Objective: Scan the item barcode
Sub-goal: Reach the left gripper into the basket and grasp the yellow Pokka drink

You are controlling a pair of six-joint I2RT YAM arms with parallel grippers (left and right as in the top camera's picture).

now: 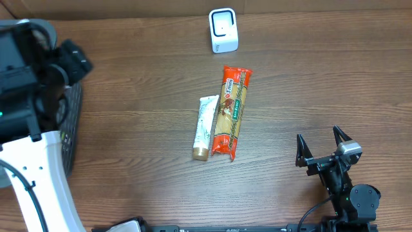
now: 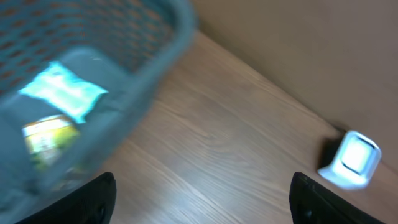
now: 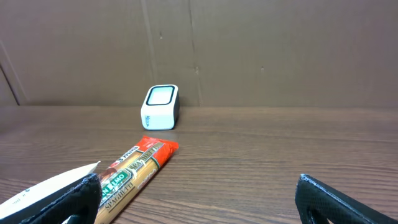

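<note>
Orange packet (image 3: 134, 171) with "SPAGHETTI" label

Wooden table (image 1: 141, 96), brown grain. Far centre: white scanner (image 1: 223, 30), upright. Middle: spaghetti pack (image 1: 232, 111) lying flat, white tube (image 1: 205, 127) just beside, on its left. Left edge: mesh basket (image 2: 161, 59).

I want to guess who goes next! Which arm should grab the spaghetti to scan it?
The right arm: its open, empty jaws face the spaghetti pack and tube nearby. The left arm hangs over the basket, off to the side.
</note>
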